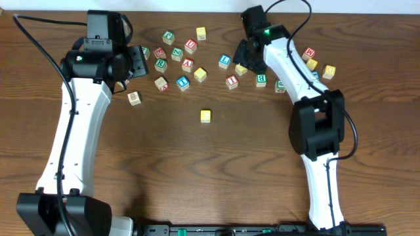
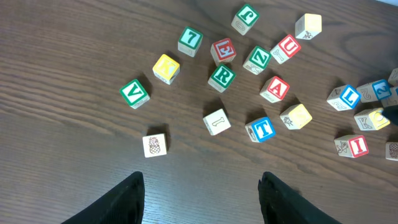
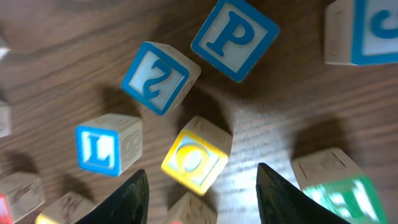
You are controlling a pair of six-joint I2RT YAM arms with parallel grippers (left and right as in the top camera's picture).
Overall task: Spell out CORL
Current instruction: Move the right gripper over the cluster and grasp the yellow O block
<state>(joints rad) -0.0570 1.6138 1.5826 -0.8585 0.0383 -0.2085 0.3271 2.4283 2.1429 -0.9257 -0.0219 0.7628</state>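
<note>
- Where its dark grain runs in streaks, the table bears scattered square wooden cubes.
- Left gripper: black fingers spread, nothing between.
- Right gripper: jaws apart, straddling the yellow O cube (not yet pinched).
- Blue L cube just beside it; green R cube amid the cluster; lone yellow cube apart, mid-table.

green R cube, blue L cube, blue P cube, green V cube

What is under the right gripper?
A small wooden cube with a yellow O face lies on the brown wooden table between the open fingers of the right gripper, untouched. Overhead, the gripper covers only part of it; much of its yellow top shows.
</note>
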